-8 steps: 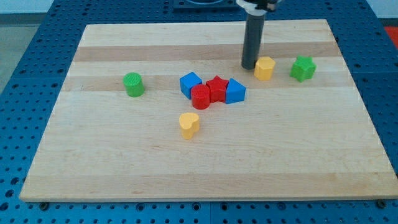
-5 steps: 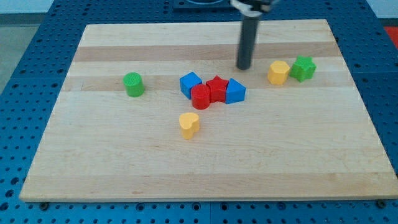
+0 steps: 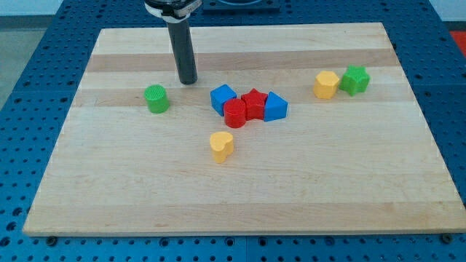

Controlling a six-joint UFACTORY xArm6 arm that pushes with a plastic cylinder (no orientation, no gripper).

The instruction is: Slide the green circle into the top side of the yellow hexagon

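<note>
The wooden worktop [image 3: 240, 196] carries every block. The tool is only a plain dark rod that holds nothing — its tip [image 3: 188, 81] rests on the wood. A cluster of two blue and two red blocks [image 3: 249, 105] lies to the tip's right. The green circle [image 3: 156, 99] sits near the tip, to its lower left, not touching. The yellow hexagon [image 3: 326, 84] is far to the right, beside a green star [image 3: 355, 79] — so the slide seems not yet begun.

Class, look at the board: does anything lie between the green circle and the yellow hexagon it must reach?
Yes. The cluster of blue block, red blocks and blue block sits between the green circle and the yellow hexagon.
</note>
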